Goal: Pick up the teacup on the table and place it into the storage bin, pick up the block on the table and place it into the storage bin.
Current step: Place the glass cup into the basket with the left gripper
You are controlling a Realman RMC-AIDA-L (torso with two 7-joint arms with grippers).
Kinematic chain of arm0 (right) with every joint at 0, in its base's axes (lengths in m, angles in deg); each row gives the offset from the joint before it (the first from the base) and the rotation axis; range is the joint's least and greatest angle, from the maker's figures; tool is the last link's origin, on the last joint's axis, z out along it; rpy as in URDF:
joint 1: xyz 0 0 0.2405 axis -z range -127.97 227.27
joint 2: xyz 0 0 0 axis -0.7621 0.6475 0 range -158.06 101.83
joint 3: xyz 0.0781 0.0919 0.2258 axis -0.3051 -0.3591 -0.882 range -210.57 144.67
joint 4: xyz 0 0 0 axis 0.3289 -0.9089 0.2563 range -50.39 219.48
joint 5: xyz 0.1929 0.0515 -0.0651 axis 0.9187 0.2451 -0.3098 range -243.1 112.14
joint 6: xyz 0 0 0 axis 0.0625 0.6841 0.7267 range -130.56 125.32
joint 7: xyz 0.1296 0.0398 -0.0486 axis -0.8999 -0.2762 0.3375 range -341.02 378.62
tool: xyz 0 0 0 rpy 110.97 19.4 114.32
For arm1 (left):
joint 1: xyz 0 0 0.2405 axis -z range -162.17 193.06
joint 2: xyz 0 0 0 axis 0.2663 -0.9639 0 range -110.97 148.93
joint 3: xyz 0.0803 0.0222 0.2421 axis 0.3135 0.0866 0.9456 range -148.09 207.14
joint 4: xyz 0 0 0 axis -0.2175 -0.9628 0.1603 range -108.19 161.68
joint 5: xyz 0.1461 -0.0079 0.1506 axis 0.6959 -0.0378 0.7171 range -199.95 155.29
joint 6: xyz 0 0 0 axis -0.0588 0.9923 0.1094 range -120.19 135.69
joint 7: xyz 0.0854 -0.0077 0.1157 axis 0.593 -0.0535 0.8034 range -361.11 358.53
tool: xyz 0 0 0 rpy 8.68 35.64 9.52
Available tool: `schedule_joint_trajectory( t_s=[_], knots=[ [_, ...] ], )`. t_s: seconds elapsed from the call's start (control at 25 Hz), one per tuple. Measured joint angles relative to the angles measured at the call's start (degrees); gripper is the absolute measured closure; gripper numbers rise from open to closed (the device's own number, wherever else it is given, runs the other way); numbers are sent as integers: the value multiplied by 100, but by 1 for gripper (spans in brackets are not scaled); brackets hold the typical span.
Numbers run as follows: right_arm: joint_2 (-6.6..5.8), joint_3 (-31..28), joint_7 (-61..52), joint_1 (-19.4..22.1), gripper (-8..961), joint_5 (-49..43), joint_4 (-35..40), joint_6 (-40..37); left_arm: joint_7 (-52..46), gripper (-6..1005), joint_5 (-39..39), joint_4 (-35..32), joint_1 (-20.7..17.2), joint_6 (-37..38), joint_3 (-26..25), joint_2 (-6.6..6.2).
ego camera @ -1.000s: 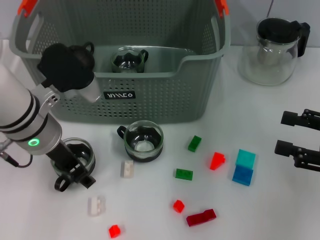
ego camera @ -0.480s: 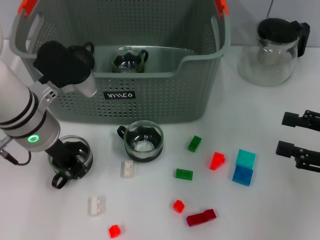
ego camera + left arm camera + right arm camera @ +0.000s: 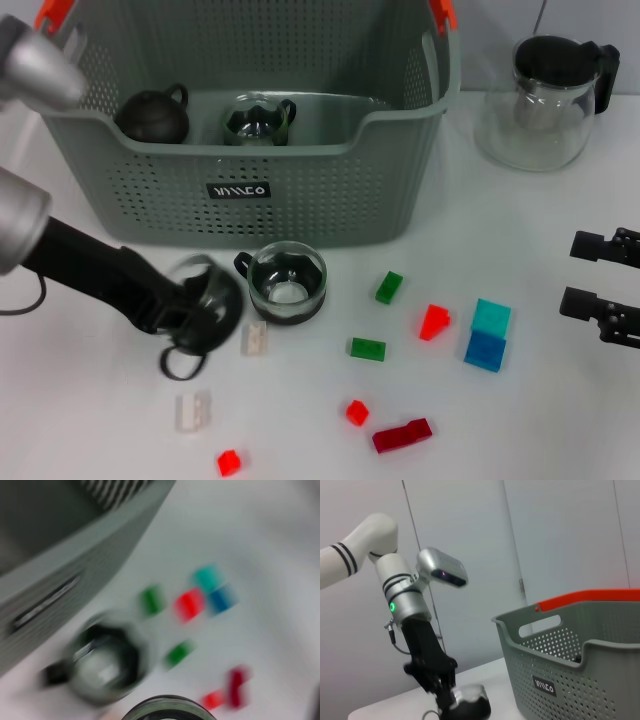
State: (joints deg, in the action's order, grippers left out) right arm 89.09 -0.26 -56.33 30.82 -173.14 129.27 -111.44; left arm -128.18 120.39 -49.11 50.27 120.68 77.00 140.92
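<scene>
Your left tool [image 3: 190,315] is clenched on a glass teacup [image 3: 205,305] with a dark holder, and that cup is tipped and blurry, just in front of the storage bin [image 3: 300,190] near its left front corner. You can see the same grip from the right wrist view, where the left tool [image 3: 445,695] holds the teacup [image 3: 467,707] low over the counter [image 3: 500,420], beside the bin [image 3: 580,680]. A second teacup [image 3: 287,282] sits upright on the counter, right in front of the bin's black label. Inside the bin you have a tipped-over teacup [image 3: 152,116] and one more glass cup [image 3: 258,120]. In front of the bin and off to its right, small blocks lie about: a green block [image 3: 389,287], a red block [image 3: 434,322] and a blue block [image 3: 487,335]. Your right tool [image 3: 605,290] rests far to the right of the bin, with its fingers spread apart and nothing in them. A glass pot [image 3: 545,90] stands right of the bin.
</scene>
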Motion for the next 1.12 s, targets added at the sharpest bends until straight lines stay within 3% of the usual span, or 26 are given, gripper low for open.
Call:
schedule_joint_trajectory(
  t_s=[0.12,0.24,0.32,0.4,0.48,0.52,0.72,0.84,1.0,1.12],
  knots=[
    [0,3,-1,12,209,0,-6,0,530,955,-940,1017,161,418,-837,-335],
    [1,21,-2,23,209,0,-8,0,916,957,-2432,2447,188,531,-1123,-914],
    [1,23,-15,23,209,0,-7,7,968,958,-3192,2982,221,526,-1176,-1135],
    [2,36,-37,10,209,-2,-19,28,878,958,-3753,3218,331,424,-1397,-1230],
    [3,47,-46,-9,209,-6,-63,40,574,958,-4165,3209,628,57,-1796,-1219],
    [1,49,-45,-18,209,-7,-101,46,574,958,-4165,3209,628,57,-1796,-1219],
    [-4,51,-33,-41,209,-27,-156,54,157,957,-4312,3083,1358,-1155,-1726,-1214],
    [6,15,-37,-47,209,-204,-159,63,-42,957,-4047,2913,1645,-2063,-1035,-1213],
    [40,-7,-47,-81,209,-369,-167,128,-545,957,-3083,2761,2031,-3515,508,-1257],
    [60,16,-48,-114,209,-380,-167,143,-915,958,-2110,2752,2335,-4091,1128,-1158]
  ],
)
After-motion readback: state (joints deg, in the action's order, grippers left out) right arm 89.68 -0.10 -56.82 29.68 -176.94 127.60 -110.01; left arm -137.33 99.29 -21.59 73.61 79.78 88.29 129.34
